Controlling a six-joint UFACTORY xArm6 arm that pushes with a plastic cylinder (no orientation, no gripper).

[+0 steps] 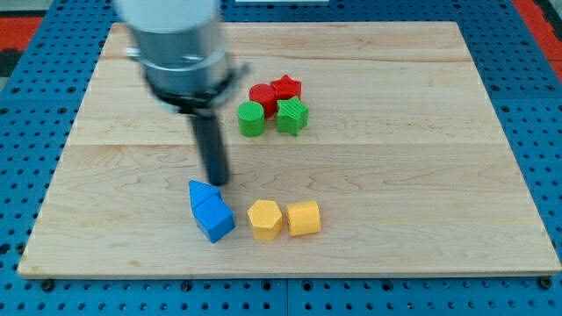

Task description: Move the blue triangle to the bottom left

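Blue triangle (pixel 201 194) sat lower centre-left, long axis running toward frame's lower right, touching blue cube (pixel 214 218). My tip (pixel 217 183), a bare rod, stood just above-right. Two yellow blocks (pixel 264 219) (pixel 304 218) lay right.

A pale wooden board (pixel 421 140) fills most of the frame, lying on a blue pegboard surface (pixel 26 290) that shows around its edges. 8 blocks lie directly on the board. Upper centre holds a tight cluster of 4: a red cylinder (pixel 262 95) touching a red star (pixel 286 87), with a green cylinder (pixel 251 118) and a green star-like block (pixel 292 115) just below them. Lower centre, a blue triangle (pixel 204 195) touches a blue cube (pixel 215 219) beneath it. Just right of these sit 2 yellow blocks side by side, a yellow hexagon (pixel 264 219) and a yellow heart-like block (pixel 304 218).
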